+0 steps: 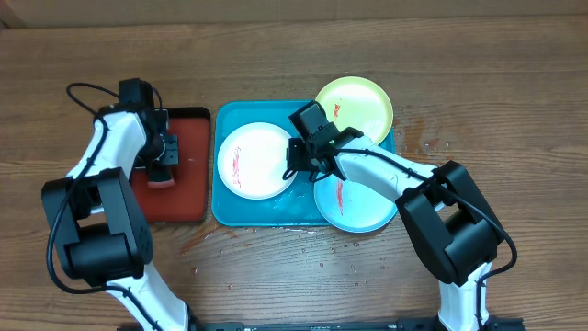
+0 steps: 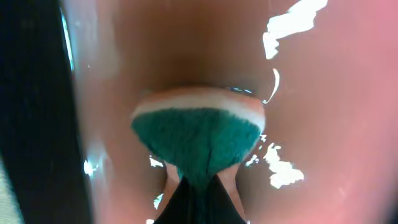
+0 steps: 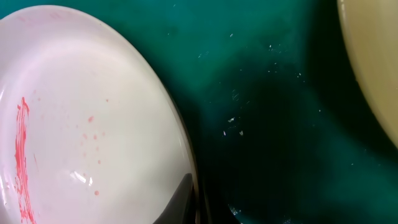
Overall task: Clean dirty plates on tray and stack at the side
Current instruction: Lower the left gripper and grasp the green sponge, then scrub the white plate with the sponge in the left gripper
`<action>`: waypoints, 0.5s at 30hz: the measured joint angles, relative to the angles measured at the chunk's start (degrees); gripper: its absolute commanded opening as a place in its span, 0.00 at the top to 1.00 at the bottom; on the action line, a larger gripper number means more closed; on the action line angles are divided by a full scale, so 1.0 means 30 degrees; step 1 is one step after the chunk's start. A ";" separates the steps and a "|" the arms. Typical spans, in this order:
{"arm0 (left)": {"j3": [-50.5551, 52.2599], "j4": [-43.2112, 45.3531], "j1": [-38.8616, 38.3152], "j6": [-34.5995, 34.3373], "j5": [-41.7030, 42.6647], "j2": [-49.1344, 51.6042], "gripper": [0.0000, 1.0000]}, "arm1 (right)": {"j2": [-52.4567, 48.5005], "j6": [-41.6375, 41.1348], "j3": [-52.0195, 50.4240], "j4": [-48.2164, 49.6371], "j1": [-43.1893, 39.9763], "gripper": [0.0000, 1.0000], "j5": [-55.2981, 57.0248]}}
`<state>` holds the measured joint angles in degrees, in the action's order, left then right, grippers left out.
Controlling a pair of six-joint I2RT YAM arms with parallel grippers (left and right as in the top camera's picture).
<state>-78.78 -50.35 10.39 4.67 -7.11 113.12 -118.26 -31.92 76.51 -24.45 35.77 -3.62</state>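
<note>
Overhead, the right fingers [image 1: 296, 169] sat at the rim of the white plate [image 1: 250, 158] in the tray [image 1: 266, 214], their spread hidden, so a shallow bite might let it slip on wet plastic; the left fingers [image 1: 164, 164] pinched the sponge [image 1: 163, 180].

Narrow gap of bare tray [image 1: 223, 216] between white plate [image 1: 253, 161] and lime plate [image 1: 363, 101]; right arm [image 1: 377, 165] low across cyan plate [image 1: 363, 210]

Cyan plate [image 1: 367, 210] partly under right arm [image 1: 377, 165]
</note>
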 measured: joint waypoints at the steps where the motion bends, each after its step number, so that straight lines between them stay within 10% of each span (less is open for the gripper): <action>1: -0.0597 -0.0794 0.0000 0.0000 0.0087 0.0117 0.96 | 0.0007 0.0007 0.0000 0.0007 0.0000 0.96 0.0007; 15: -0.8728 -0.6754 -0.2164 0.1224 0.6499 0.0211 0.96 | 0.0000 0.0000 0.0015 -0.0058 -0.0036 0.96 -0.0386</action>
<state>-104.97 -70.61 3.90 8.34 12.38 113.75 -118.26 -31.92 76.55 -24.62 35.66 -4.78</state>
